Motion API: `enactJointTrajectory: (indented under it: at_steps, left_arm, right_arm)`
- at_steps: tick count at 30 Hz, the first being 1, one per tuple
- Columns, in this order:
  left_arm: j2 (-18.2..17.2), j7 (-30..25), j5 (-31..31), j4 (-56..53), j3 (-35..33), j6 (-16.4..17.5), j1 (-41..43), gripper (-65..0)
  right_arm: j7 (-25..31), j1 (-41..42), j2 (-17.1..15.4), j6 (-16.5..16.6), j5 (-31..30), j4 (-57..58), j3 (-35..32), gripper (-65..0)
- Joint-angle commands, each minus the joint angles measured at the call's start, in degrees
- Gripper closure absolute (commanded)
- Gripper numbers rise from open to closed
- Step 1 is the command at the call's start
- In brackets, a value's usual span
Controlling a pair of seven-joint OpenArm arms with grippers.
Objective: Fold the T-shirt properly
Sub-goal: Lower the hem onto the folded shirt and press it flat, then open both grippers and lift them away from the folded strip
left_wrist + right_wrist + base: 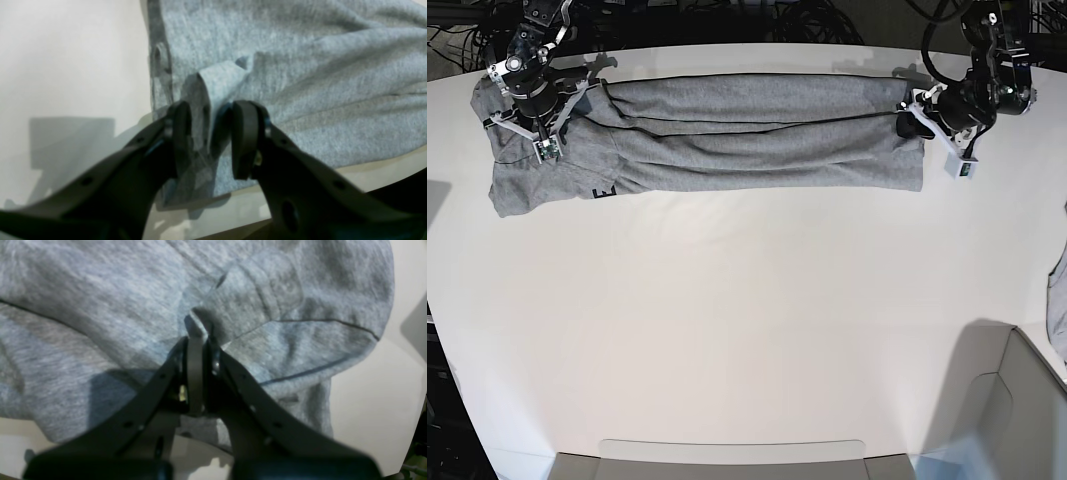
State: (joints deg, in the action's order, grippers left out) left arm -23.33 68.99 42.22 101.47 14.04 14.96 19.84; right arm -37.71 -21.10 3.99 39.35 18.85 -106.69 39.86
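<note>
The heather-grey T-shirt (727,135) lies folded lengthwise, right end effector (196,340) pinching it, left end effector (208,133) parted.

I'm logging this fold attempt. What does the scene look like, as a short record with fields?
garment: grey T-shirt, folded into a long band across the far side of the white table
left hand: jaws apart, a pinch of cloth standing loose between them
right hand: shut on a fold of the T-shirt
position: one hand at each end of the band
</note>
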Motion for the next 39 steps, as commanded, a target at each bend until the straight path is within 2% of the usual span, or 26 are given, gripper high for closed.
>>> enactJointTrajectory:
  at_steps: [1, 6, 10, 14, 17, 21, 26, 36, 39]
  left_arm:
    - [-0.8, -0.6, 0.9, 1.7, 0.6, 0.4, -0.5, -23.2]
    - [0.4, -0.6, 1.0, 1.8, 0.7, 0.7, -0.8, -23.9]
    - [1.2, -0.3, 0.9, 1.3, 0.9, 5.9, -2.4, -28.7]
    - [3.0, -0.2, 0.8, -1.9, 6.1, 6.9, -2.7, -29.4]
    - [2.9, -0.1, 0.9, -5.3, 8.6, 8.0, -2.9, -29.4]
    - [2.8, 0.1, 0.8, -9.1, 8.7, 17.2, -4.0, -29.5]
    - [3.2, -0.1, 0.7, -13.1, 8.8, 24.8, -4.3, -29.5]
    - [4.5, -0.4, 0.6, -23.6, 7.3, 25.0, -6.1, -28.4]
    - [4.2, -0.7, 0.6, -23.9, 3.8, 25.0, -5.9, -20.7]
  right_arm:
    - [0.7, 0.2, -0.5, 0.6, -0.3, -1.0, 0.2, 0.0]
    - [0.8, 0.2, -0.8, 0.6, -0.3, 0.5, 0.2, 0.0]
    - [0.8, 0.4, -1.0, 0.6, -0.3, 1.9, 0.2, 0.0]
    - [0.8, 0.3, -0.9, 0.6, -0.3, 2.0, 0.2, 0.0]
    - [0.8, 0.3, -1.0, 0.6, -0.3, 2.4, 0.2, 0.0]
    - [0.8, 0.3, -1.0, 0.6, -0.3, 2.4, 0.0, 0.0]
    - [0.8, 0.7, -1.0, 0.6, -0.3, 2.4, 0.0, 0.0]
    - [0.8, 0.7, -1.0, 0.6, -0.3, 2.4, -0.1, 0.0]
    - [0.8, 0.8, -1.0, 0.6, -0.3, 2.4, -0.1, 0.0]
